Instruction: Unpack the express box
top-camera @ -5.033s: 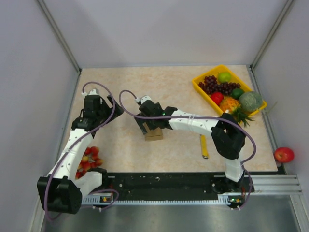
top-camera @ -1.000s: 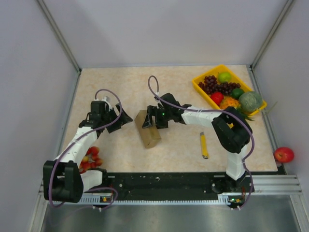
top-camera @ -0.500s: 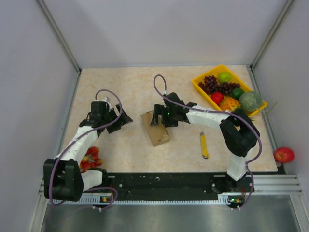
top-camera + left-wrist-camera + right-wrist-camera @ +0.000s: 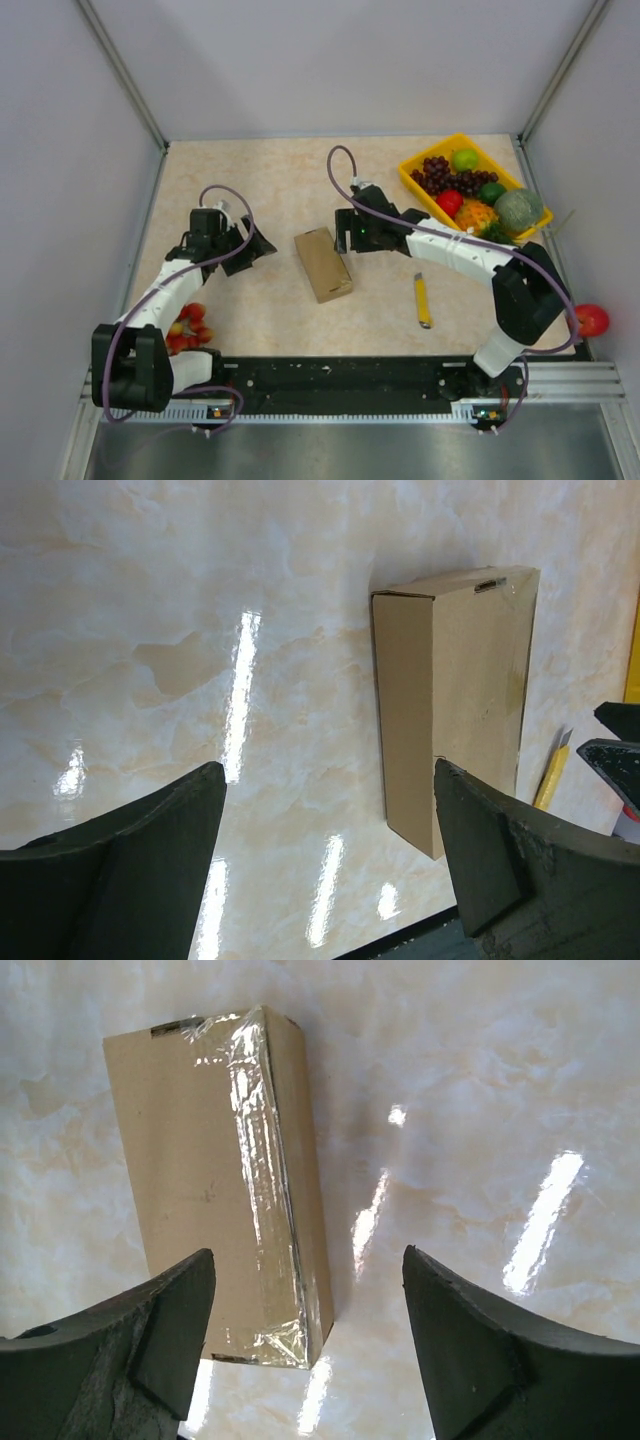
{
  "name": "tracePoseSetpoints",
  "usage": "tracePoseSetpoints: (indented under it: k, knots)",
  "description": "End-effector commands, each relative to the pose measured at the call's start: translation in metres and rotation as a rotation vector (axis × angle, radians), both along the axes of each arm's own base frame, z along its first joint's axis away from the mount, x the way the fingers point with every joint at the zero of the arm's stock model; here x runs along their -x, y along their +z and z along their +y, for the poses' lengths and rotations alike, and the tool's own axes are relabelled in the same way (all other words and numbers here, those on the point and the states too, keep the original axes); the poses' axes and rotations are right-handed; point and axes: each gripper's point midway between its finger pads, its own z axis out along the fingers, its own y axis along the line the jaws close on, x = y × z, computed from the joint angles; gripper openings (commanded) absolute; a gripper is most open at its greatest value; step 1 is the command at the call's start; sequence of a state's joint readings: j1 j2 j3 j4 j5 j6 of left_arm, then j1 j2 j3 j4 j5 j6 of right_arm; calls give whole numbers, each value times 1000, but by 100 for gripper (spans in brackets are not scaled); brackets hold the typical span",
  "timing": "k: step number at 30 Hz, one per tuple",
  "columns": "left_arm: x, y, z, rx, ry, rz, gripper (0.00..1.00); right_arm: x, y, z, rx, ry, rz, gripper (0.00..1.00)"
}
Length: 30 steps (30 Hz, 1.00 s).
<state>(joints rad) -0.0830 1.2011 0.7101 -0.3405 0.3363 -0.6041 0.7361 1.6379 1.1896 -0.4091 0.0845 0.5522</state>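
Right gripper (image 4: 345, 233) has its jaws spread wide with nothing in them, hanging just off the box (image 4: 323, 264) at about its 1 o'clock. Left gripper (image 4: 262, 248) is wide too, empty, over at the box's 9 o'clock. The box lies flat mid-table, taped shut along one edge. A yellow knife (image 4: 423, 302) sits at its 3 o'clock, well apart.

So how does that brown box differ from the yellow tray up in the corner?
The flat brown cardboard box lies closed and taped mid-table; the yellow plastic tray sits open in the far right corner. The box shows nothing of its contents, while the tray is heaped with fruit. The box is plain and smaller; the tray is bright and wider. Both are rectangular and rest at a slant on the table.
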Motion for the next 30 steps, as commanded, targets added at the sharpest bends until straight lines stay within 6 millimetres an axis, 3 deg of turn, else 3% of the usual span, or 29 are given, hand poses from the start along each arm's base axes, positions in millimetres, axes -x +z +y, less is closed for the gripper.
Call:
tracePoseSetpoints:
  k: [1,6,11,14,17,22,24,25,27,28,30]
  knots:
    - [-6,3,-10,47,-23,-25,89,6,-4,19,-64,132,14,72]
    - [-7,4,-10,51,-24,-24,89,10,-21,45,-109,171,81,65]
    - [-6,3,-10,52,-25,-21,89,32,-39,55,-102,165,191,58]
    - [-7,4,-11,51,-26,-24,89,46,-33,65,-120,192,196,56]
    - [-7,5,-11,53,-28,-27,89,47,-25,64,-130,169,181,56]
    - [-8,9,-12,53,-33,-41,89,25,-7,13,-27,-75,75,66]
    - [-7,10,-12,50,-42,-47,89,19,-3,-19,34,-181,33,74]
    - [-6,10,-12,50,-44,-46,89,23,6,-33,35,-212,9,76]
    - [-6,11,-12,51,-50,-52,89,25,5,-65,87,-286,1,77]
    - [-6,13,-13,56,-55,-58,89,33,-4,-80,120,-306,18,77]
    - [-6,17,-15,60,-63,-71,89,43,-3,-106,158,-347,25,77]
